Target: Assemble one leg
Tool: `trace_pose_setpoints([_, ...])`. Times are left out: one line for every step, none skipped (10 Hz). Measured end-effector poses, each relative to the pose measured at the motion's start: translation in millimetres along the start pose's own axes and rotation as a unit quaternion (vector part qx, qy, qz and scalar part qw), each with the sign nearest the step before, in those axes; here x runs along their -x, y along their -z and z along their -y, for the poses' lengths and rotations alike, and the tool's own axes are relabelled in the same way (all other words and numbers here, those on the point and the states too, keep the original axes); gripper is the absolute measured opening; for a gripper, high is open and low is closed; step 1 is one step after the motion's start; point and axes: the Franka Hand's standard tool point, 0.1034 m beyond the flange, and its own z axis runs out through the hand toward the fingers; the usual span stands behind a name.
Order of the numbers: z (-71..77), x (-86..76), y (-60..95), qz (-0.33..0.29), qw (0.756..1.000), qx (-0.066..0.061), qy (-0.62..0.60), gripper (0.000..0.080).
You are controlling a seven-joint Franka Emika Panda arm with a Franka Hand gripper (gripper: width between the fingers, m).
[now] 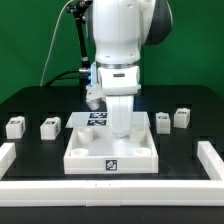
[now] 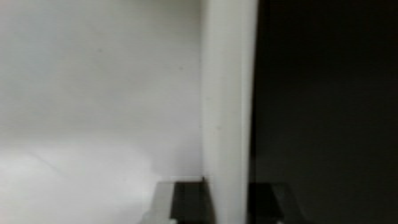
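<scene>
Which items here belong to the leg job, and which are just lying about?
Job:
- far-left leg
- inner-left leg
- inner-right leg
- far-right leg
- large white square piece
- gripper, over that piece

Lying about:
- marker board, behind the square piece
- white rail along the table edge

We are facing the arm [image 1: 120,40] head-on in the exterior view, from slightly above the table [image 1: 25,105], taking in the whole workspace. The wrist view is sitting very close to a blurred white surface [image 2: 98,100], possibly the square piece [image 1: 110,152] both views are sharing.
</scene>
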Motion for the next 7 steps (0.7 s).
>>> trace_pose_setpoints([-14.8,-17.9,2.2,-0.003,1.000,0.003,-0.007,0.0073])
trace_pose_setpoints([-32.8,-31.6,4.8,-0.005,1.000,0.009,-0.004,0.0073])
trace_pose_setpoints([-43.0,-37.5,5.3,-0.007,1.000,0.015,-0.001,0.0073])
trace_pose_setpoints([-51.2,-43.6,4.4,-0.009,1.000,0.018,-0.004,0.0072])
trace_pose_setpoints([-57.0,-50.0,4.7,-0.010,1.000,0.022,-0.007,0.0072])
trace_pose_setpoints([-61.6,-59.0,5.3,-0.012,0.999,0.025,-0.017,0.0072])
trace_pose_setpoints([-63.4,-67.9,5.3,-0.012,1.000,0.022,-0.017,0.0072])
